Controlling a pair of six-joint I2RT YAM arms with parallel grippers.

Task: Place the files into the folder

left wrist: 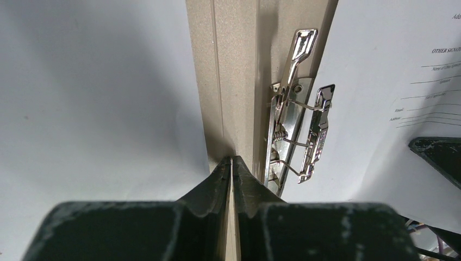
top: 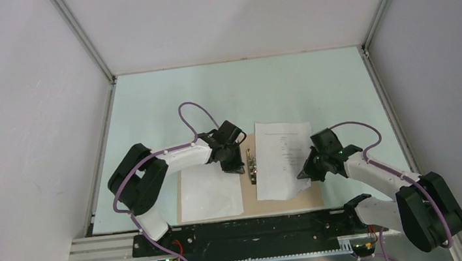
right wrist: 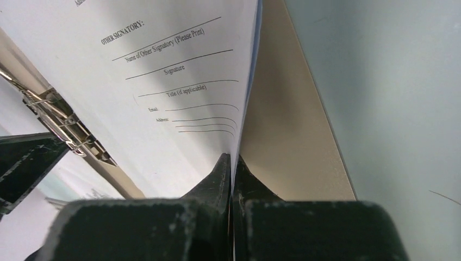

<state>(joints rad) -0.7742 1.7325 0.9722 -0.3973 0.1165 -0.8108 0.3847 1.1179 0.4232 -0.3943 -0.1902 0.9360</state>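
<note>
Pinching the printed sheet's (right wrist: 179,70) edge, the right gripper (right wrist: 232,157) is holding it over the open folder's (right wrist: 282,136) right half, while the left gripper (left wrist: 232,160) is squeezing the folder's centre fold beside the clip (left wrist: 319,128), the blank sheet (left wrist: 98,98) lying left

The tan cardboard folder (top: 250,199) lies open and flat on the pale green table (top: 166,105), its metal clip (top: 253,167) standing on the inner spine. A blank sheet (top: 209,192) lies flat on the left half. A printed sheet (top: 282,157) covers the right half, slightly askew, overhanging the far edge, its right edge lifted.
</note>
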